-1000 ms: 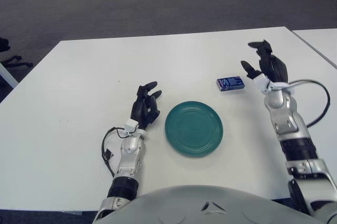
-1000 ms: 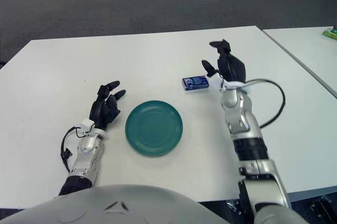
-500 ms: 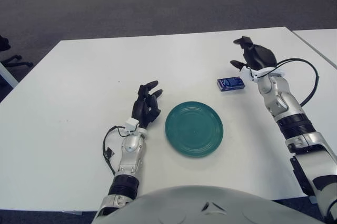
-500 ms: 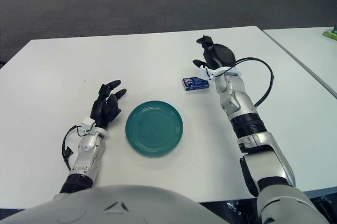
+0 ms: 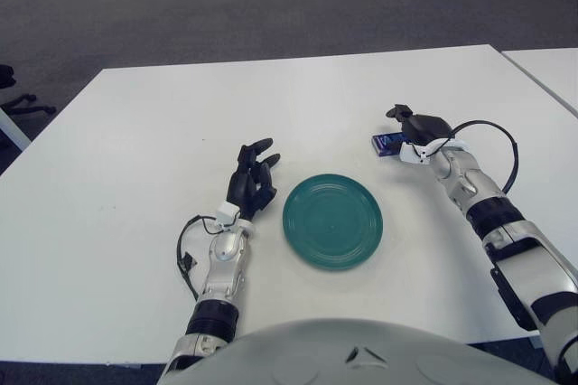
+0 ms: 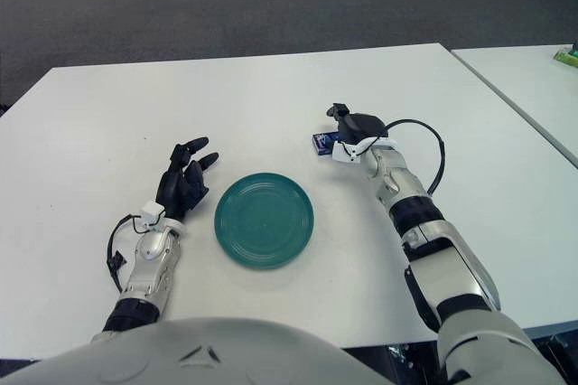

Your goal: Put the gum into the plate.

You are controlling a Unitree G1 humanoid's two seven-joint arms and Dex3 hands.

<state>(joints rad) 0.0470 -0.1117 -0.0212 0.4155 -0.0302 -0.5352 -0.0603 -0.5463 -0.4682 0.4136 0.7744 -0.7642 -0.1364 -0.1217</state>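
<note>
The gum was a small blue pack with pale printing on its top, but the letters were too small to read. It lay on the white table, beyond the right edge of the green plate and apart from it. The right hand was over the pack and covered its right part; whether the fingers had closed on it, I cannot tell. The left hand showed just beside the plate, on its left side, with the fingers loosely spread and holding nothing. Only the right eye view showed a small green thing on the neighbouring table at the far right edge.
</note>
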